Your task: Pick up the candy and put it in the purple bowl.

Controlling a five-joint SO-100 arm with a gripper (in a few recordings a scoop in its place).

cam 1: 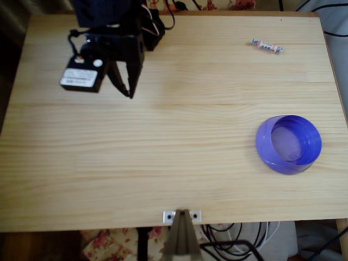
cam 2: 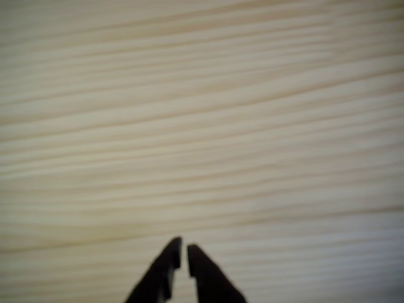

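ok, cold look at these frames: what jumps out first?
The purple bowl at right of the overhead view, vivid against the pale wooden table. Next the black gripper at upper left, fingertips nearly together and holding nothing. The small candy lies alone at upper right, far from the gripper and apart from the bowl.

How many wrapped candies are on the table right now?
1. The small white-pink wrapped candy with blue twisted ends lies near the wooden table's far right corner in the overhead view.
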